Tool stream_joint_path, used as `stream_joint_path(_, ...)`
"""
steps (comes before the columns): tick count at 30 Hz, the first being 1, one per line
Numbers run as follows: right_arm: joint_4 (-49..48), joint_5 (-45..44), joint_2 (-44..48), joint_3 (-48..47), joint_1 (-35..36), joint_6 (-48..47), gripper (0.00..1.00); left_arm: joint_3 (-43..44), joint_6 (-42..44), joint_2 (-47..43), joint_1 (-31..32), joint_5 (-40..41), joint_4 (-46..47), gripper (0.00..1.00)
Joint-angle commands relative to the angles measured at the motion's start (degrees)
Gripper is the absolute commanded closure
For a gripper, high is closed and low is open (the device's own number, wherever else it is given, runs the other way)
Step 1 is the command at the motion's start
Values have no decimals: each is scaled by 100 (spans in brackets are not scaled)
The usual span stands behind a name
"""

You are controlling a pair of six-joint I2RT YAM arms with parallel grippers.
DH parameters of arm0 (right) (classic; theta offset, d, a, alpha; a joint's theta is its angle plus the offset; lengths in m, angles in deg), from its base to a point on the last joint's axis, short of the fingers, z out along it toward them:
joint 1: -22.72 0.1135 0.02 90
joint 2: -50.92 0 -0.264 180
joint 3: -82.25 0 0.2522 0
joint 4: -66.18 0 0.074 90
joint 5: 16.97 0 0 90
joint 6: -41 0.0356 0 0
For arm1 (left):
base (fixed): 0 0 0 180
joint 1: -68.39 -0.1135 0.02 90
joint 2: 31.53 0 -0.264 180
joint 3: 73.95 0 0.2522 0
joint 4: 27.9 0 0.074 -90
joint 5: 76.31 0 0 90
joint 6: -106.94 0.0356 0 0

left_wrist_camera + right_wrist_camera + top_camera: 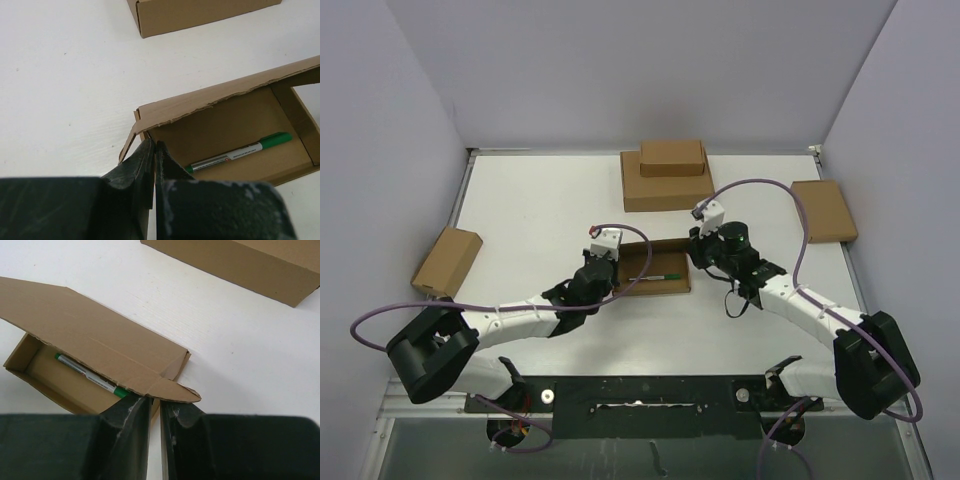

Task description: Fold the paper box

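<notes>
Paper box [655,268] holding a green pen [240,150] — left fingers [142,160] clamped on its 9 o'clock wall, right fingers [132,412] nearly together at its 3 o'clock tab, grip unclear.

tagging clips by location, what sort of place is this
Probably a robot lab cell: white table boxed in by plain walls, two robot arms bolted at its near edge, cardboard boxes set out on it.

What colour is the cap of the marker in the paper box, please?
The cap is green, clearest in the left wrist view.
</notes>
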Motion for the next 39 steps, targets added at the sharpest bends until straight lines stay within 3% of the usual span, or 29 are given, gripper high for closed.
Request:
stream_joint_path(1,8,911,161,-28,75,345,88,109,-49,-258,201,-498,182,100)
stream_joint_path(11,-381,915,-173,-341,-3,699,89,307,11,-148,203,-476,70,100)
stream_joint_path(25,-737,972,-764,-723,73,446,93,493,152,-393,-27,-256,-228,100)
stream_joint_path(39,-526,863,-1271,-1385,346,224,93,631,34,-649,-370,-517,-831,100)
